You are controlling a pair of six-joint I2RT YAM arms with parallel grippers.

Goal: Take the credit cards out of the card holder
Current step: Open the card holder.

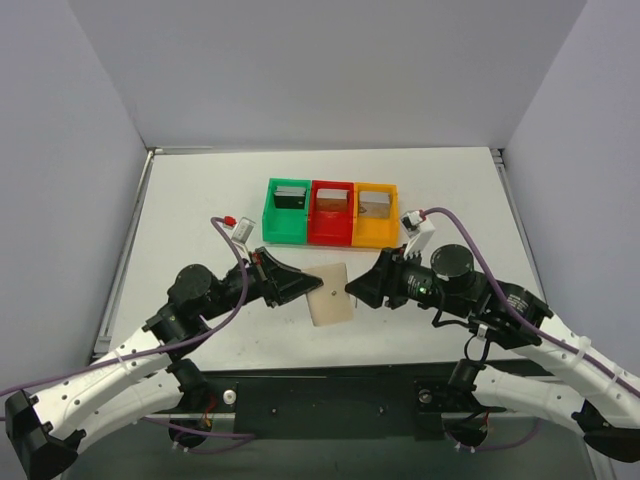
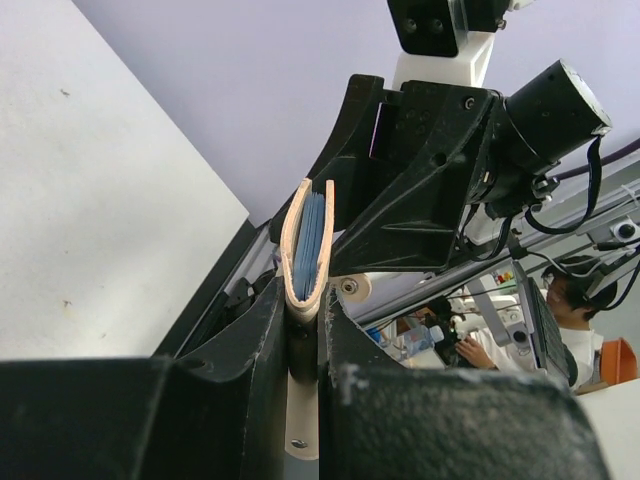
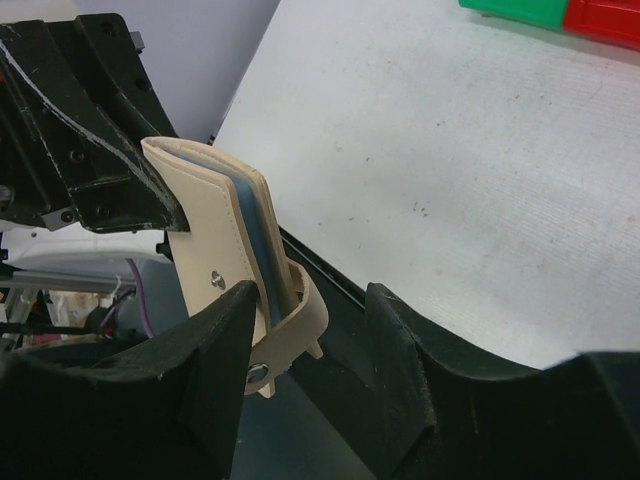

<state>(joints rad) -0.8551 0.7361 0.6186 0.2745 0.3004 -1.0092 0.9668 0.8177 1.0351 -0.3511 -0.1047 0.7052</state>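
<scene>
The tan card holder (image 1: 331, 298) hangs folded shut above the table's near part, held upright between the two arms. My left gripper (image 1: 316, 283) is shut on its left edge; in the left wrist view the fingers (image 2: 262, 340) pinch the tan edge (image 2: 306, 250) with the blue pockets showing inside. My right gripper (image 3: 310, 300) is open around the holder's (image 3: 215, 225) other edge. The snap strap (image 3: 296, 318) lies by its left finger and the right finger stands apart. Three credit cards sit in the bins: dark (image 1: 290, 195), brownish (image 1: 331, 198), grey (image 1: 374, 204).
Green (image 1: 285, 228), red (image 1: 330, 231) and orange (image 1: 375, 230) bins stand side by side at the middle of the white table (image 1: 200, 200). Grey walls close in the left, right and back. A black rail (image 1: 330, 385) runs along the near edge.
</scene>
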